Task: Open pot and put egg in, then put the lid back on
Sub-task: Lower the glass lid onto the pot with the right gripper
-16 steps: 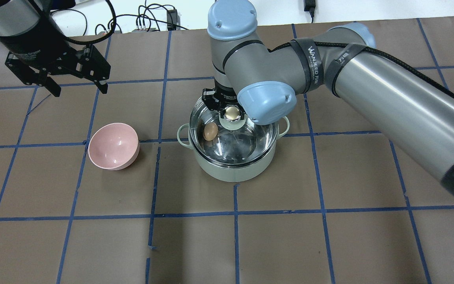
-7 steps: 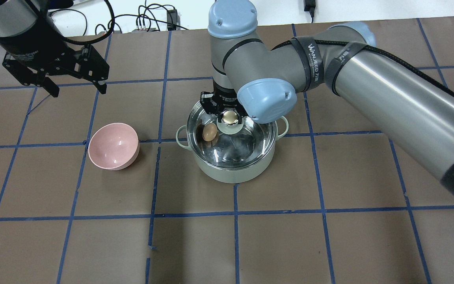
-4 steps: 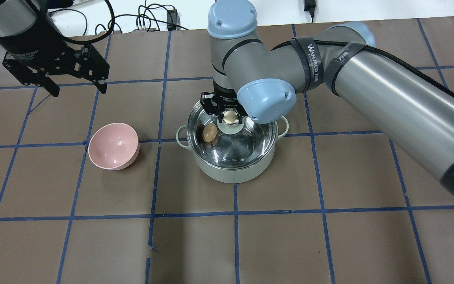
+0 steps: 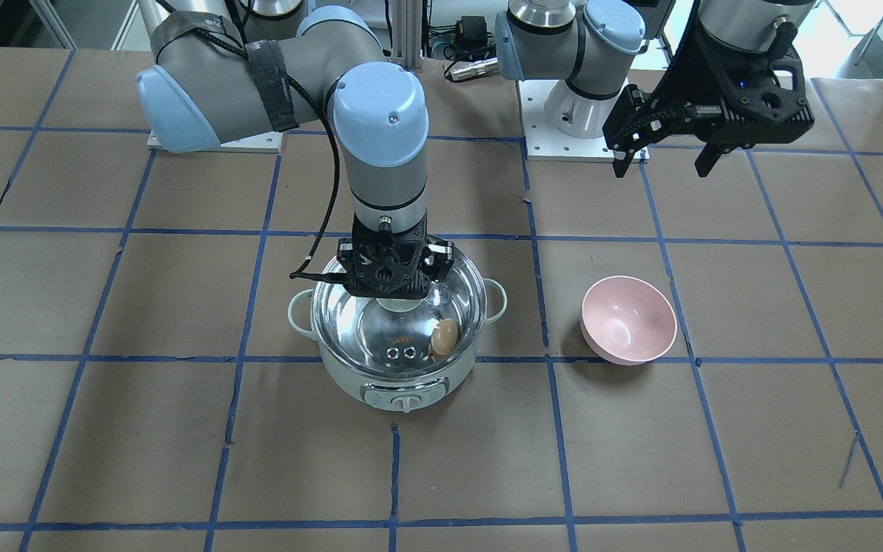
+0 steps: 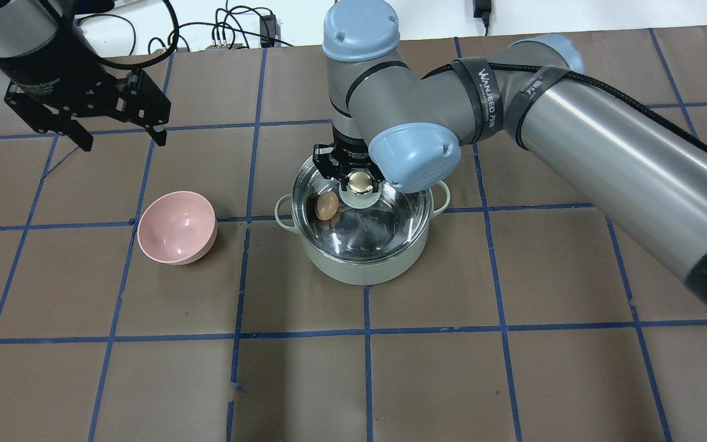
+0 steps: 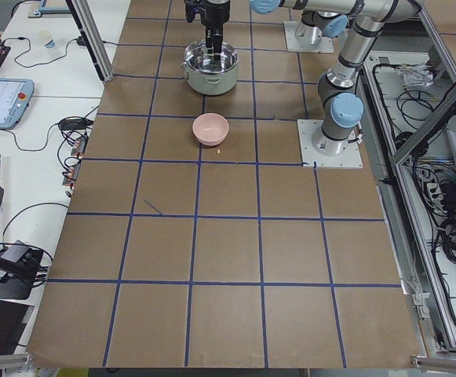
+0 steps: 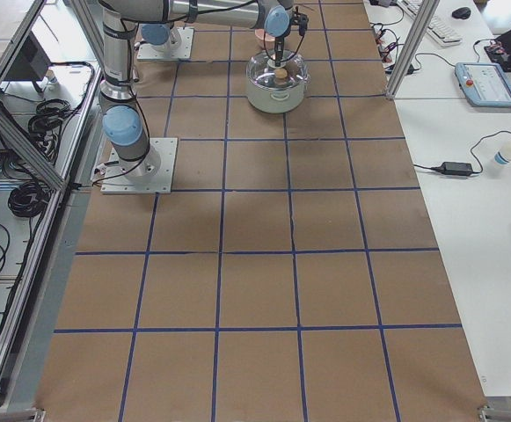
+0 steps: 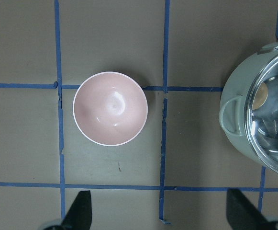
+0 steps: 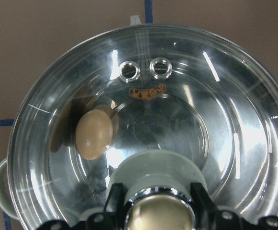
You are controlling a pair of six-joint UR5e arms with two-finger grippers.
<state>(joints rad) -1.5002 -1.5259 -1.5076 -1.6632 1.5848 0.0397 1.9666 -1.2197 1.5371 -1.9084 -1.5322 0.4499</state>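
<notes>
The pale mint pot (image 5: pixel 366 270) stands at mid-table, its dial toward the front-facing camera (image 4: pixel 403 395). The clear glass lid (image 5: pixel 384 227) lies on the pot's rim and also shows in the right wrist view (image 9: pixel 225 120). The brown egg (image 5: pixel 327 206) lies inside on the steel bottom, seen through the glass (image 9: pixel 94 134). My right gripper (image 5: pixel 358 180) reaches straight down, and its fingers (image 9: pixel 115 201) are closed on the lid's cream-gold knob (image 9: pixel 160 215). My left gripper (image 5: pixel 123 141) is open and empty, high over the back left of the table.
A pink bowl (image 5: pixel 177 227) sits empty to the left of the pot, directly under the left wrist camera (image 8: pixel 110 109). Blue tape lines grid the brown table. Cables lie along the back edge (image 5: pixel 224 31).
The right gripper has kept hold of the lid on the pot's rim. The left gripper stayed in place. Since 0.6 s ago nothing visibly moved.
</notes>
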